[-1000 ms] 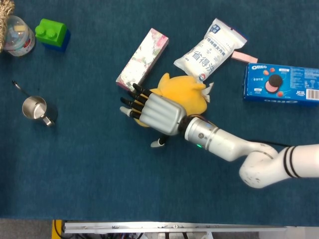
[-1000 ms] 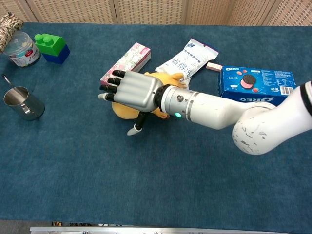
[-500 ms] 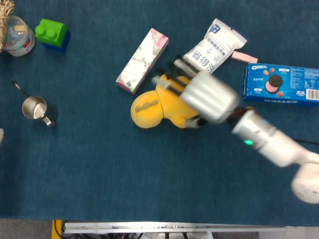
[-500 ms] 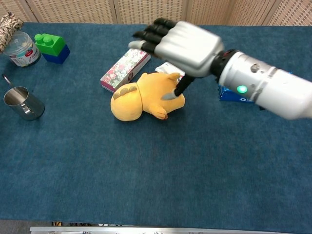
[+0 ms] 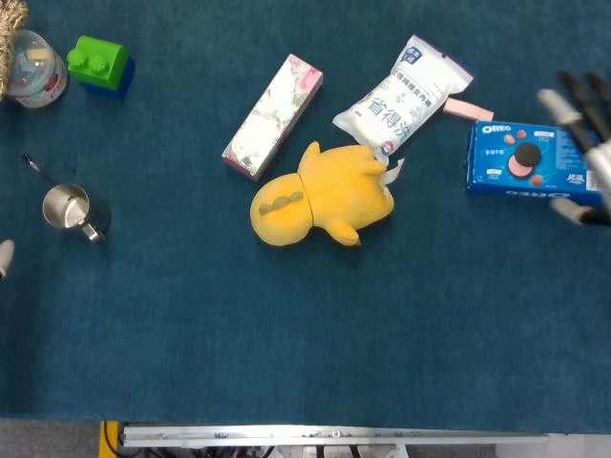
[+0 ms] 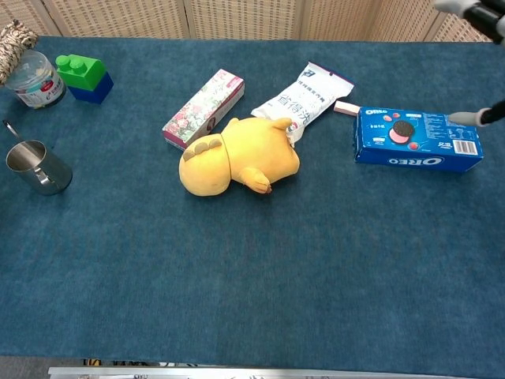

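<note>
A yellow plush toy (image 5: 320, 196) (image 6: 237, 156) lies on its side in the middle of the blue cloth, and no hand touches it. My right hand (image 5: 587, 143) shows at the far right edge, above the end of the blue Oreo box (image 5: 535, 159) (image 6: 416, 138). Its fingers (image 6: 472, 8) are spread and hold nothing. A small pale tip (image 5: 4, 258) at the left edge of the head view may be my left hand; how it stands is unclear.
A flowered box (image 5: 273, 115) and a white pouch (image 5: 404, 93) lie just behind the toy. A pink eraser (image 5: 468, 109) sits beside the Oreo box. At the far left are a steel cup (image 5: 67, 208), a green-and-blue block (image 5: 100, 63), a jar (image 5: 33, 69) and twine (image 6: 17, 38).
My right hand lifted off the plush toy and swung up and to the right, out to the frame's edge. The toy stays uncovered where it lay.
</note>
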Robot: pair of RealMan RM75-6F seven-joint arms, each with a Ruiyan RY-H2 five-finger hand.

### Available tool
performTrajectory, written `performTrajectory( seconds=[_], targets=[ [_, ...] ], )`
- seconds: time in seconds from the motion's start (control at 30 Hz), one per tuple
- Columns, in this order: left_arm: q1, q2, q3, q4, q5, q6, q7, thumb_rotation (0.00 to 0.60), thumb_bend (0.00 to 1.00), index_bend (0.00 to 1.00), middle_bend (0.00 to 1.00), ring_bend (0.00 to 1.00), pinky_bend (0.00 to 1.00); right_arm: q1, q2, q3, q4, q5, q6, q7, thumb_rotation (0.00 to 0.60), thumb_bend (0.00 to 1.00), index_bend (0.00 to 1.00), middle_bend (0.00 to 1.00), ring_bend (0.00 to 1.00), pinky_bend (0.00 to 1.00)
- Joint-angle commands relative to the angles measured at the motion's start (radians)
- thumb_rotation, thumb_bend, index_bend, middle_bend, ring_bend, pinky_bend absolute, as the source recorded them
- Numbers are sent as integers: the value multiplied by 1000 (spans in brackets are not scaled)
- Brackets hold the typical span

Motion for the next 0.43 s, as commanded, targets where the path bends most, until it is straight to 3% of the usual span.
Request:
performTrajectory(
  seconds=[0.03,0.43],
  targets=[
    [-3,1,2,-2,4,-3,0,600,248,137,155,130,66,-96,36,-31,46,-5,63,88,482,0,0,0,0,0],
    [-22,-7,9,-22,23,-17,34,600,248,137,155,131,66,-246,30,-26,158,-19,100,245,492,0,0,0,0,0]
  ],
)
